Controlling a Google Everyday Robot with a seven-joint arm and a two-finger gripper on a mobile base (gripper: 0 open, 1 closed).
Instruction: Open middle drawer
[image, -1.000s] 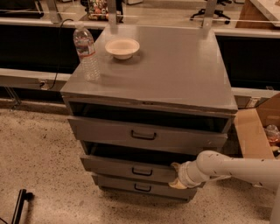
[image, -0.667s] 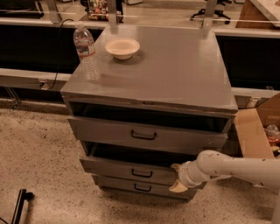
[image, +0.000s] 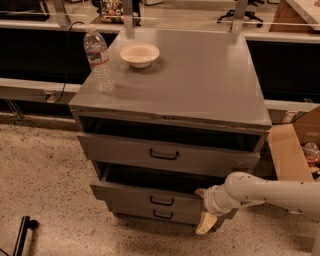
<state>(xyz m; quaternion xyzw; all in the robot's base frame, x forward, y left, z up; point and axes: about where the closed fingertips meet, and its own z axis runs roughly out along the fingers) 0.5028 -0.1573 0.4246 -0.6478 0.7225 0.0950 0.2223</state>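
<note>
Middle drawer (image: 145, 196): pulled partway out of the grey table (image: 200, 75), dark gap showing above its front. It sits between the top drawer (image: 125, 150), also partly out, and the bottom drawer (image: 135, 212). Gripper (image: 203, 208) is at the middle front's right end, jaws apart, nothing visibly clamped. Water bottle (image: 98, 60) and bowl (image: 140, 54) stand on the table, left rear.

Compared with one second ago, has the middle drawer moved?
Yes, slightly: the middle drawer has slid farther out, toward the camera, widening its gap below the unmoved top drawer. The gripper is at its right end.
</note>
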